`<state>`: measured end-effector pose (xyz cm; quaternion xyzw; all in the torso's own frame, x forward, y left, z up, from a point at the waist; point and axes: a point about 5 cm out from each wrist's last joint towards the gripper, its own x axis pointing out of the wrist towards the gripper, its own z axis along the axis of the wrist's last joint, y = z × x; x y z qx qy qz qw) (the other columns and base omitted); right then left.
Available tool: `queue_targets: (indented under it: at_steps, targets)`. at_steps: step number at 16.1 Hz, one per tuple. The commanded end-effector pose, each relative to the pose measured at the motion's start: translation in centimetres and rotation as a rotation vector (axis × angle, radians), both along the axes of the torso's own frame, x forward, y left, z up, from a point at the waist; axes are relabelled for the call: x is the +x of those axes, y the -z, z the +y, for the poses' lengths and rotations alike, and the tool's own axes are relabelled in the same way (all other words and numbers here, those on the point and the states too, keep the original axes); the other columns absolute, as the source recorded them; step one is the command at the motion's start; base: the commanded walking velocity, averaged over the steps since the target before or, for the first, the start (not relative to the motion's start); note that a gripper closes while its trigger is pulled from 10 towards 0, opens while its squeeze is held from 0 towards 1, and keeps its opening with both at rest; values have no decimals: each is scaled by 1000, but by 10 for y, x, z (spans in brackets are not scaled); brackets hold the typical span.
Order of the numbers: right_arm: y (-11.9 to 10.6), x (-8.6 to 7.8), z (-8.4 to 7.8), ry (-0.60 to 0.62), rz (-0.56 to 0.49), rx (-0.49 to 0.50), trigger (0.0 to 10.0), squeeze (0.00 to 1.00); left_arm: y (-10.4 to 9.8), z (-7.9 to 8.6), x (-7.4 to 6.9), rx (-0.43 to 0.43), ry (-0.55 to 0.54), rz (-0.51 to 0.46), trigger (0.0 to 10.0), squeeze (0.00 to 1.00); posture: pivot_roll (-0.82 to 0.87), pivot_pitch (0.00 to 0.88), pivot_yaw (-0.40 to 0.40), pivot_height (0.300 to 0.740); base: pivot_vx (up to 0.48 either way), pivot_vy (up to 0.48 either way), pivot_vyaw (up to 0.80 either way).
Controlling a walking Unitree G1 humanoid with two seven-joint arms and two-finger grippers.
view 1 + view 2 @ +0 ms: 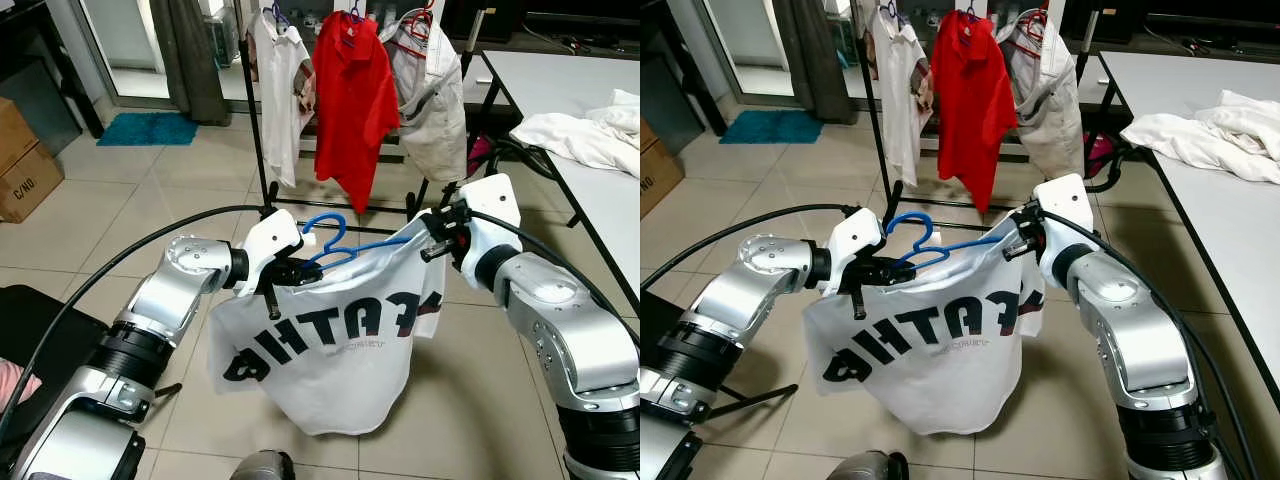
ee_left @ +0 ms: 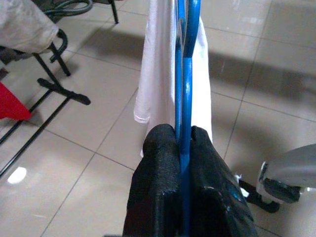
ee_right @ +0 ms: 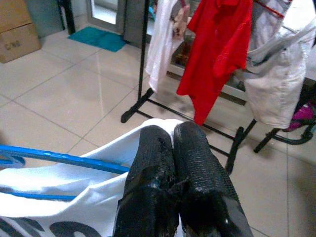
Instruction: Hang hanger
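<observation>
We see both arms raised in front of the robot, holding a blue hanger (image 1: 335,245) with a white T-shirt (image 1: 330,335) draped from it. The left gripper (image 1: 285,272) is clamped on the hanger's end — in the left wrist view its two black fingers (image 2: 155,182) press against either side of the thin blue bar, and the shirt hangs down just beyond them. The right gripper (image 1: 435,235) grips the other shoulder of the shirt; in the right wrist view its fingers (image 3: 192,168) are squeezed together on the white cloth, with the blue bar of the hanger running off to one side of them.

Between the two grippers the hanger's hook (image 1: 322,224) stands up, nearer the left gripper, and the shirt sags below both, its dark lettering showing reversed through the fabric. The shirt's hem hangs above the tiled floor (image 1: 150,200).

Beyond the grippers, well apart from them, stands a black clothes rack (image 1: 262,150) — on it hang a white shirt (image 1: 280,90), a red shirt (image 1: 352,100) and a pale grey garment (image 1: 430,95). Out past the right gripper is a white table (image 1: 600,190) with a heap of white cloth (image 1: 585,135) on it. Far off on the left gripper's side sit cardboard boxes (image 1: 25,160) and a teal mat (image 1: 148,128).
</observation>
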<state>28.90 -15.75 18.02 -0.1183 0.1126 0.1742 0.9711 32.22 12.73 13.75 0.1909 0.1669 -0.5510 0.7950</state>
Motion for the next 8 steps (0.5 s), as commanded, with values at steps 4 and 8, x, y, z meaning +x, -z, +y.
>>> queue_targets:
  at_steps: [4,8]
  targets:
    - [1,-6,8,-62,23,-20,1412,0,-8,-3,3,10,11,-40,0,0,43,0,51,740,0,0,0]
    - [3,-7,9,-76,46,-44,10000,0,-8,-2,4,12,11,-41,0,0,43,0,49,740,0,0,0]
